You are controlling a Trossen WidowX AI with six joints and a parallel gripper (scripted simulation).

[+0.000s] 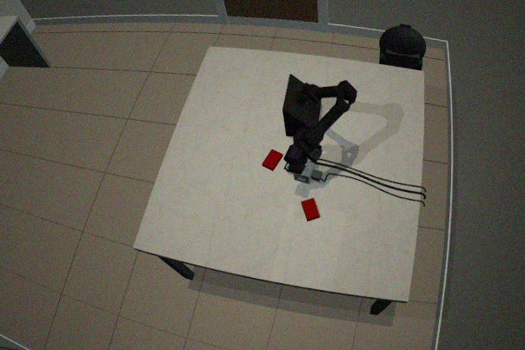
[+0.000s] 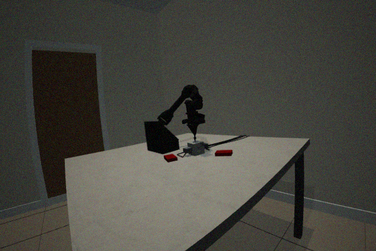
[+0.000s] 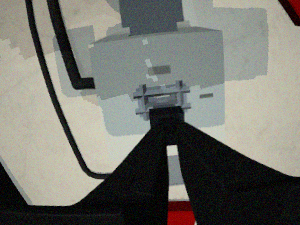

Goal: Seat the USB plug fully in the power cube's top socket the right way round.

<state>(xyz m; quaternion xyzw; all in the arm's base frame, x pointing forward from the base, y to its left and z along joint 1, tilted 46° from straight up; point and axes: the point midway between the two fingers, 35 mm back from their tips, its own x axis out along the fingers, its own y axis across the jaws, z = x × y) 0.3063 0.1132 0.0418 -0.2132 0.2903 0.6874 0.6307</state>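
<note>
A grey power cube point(image 3: 193, 62) point(image 1: 314, 174) point(image 2: 196, 149) sits near the table's middle with black cables plugged into its sides. The USB socket point(image 3: 161, 96) shows in the wrist view as a small metal-framed piece on the cube's top face. My gripper point(image 3: 170, 133) point(image 2: 195, 137) point(image 1: 300, 164) points straight down over the cube and is shut on the USB plug, its dark fingers meeting at the socket's near end. How deep the plug sits in the socket I cannot tell.
Two flat red blocks lie on the table point(image 1: 243, 225), one point(image 1: 272, 159) point(image 2: 170, 157) left of the cube and one point(image 1: 310, 209) point(image 2: 223, 152) in front of it. Black cables point(image 1: 378, 183) point(image 3: 41, 75) run from the cube to the table's right edge. The arm's dark base box point(image 1: 297, 105) stands behind.
</note>
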